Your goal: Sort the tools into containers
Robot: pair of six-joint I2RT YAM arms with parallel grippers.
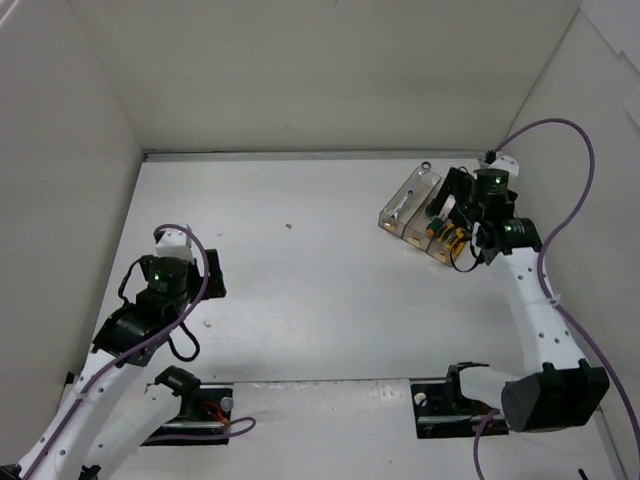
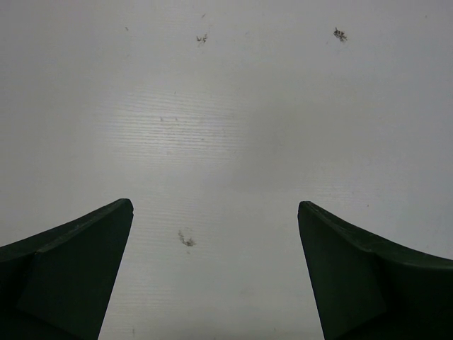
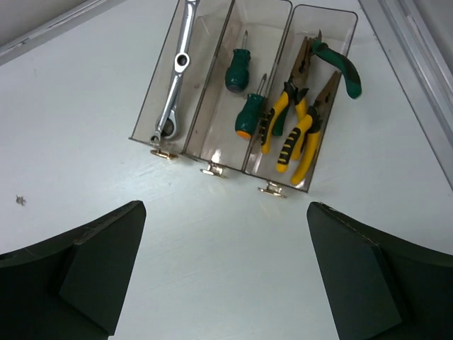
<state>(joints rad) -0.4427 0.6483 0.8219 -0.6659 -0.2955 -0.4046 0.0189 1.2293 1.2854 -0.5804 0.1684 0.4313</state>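
Right wrist view: containers [image 3: 212,145] sit at 12 o'clock from the right claw [image 3: 224,207], which hangs over the bench [image 3: 85,156] with fingers wide apart and nothing between them. Left claw [image 2: 214,204] is also spread and empty, over bare bench. In the top view it is at 8 o'clock and well apart from the containers [image 1: 412,205], which are at 2 o'clock.

Tools all look binned:
- wrenches [image 3: 178,67] in the 9 o'clock bin, overlapping, so the count is hard to tell
- two screwdrivers [image 3: 238,71] in the middle bin
- yellow pliers [image 3: 301,138] and green pliers [image 3: 340,67] in the 3 o'clock bin

Task reads as done or nearly so.

Risks:
- one green pliers handle curls over the 3 o'clock wall, so a claw or wrist passing close to that rim could hook it and flip the pliers out
- the pliers are piled on each other, and a bump may shift the heap
- the bins look light, and the brass tabs [image 3: 212,170] on the near ends face the claw, so a low move toward 12 o'clock could catch one and shove or tip the whole row
- the right arm cable near the bins in the top view could drag on them
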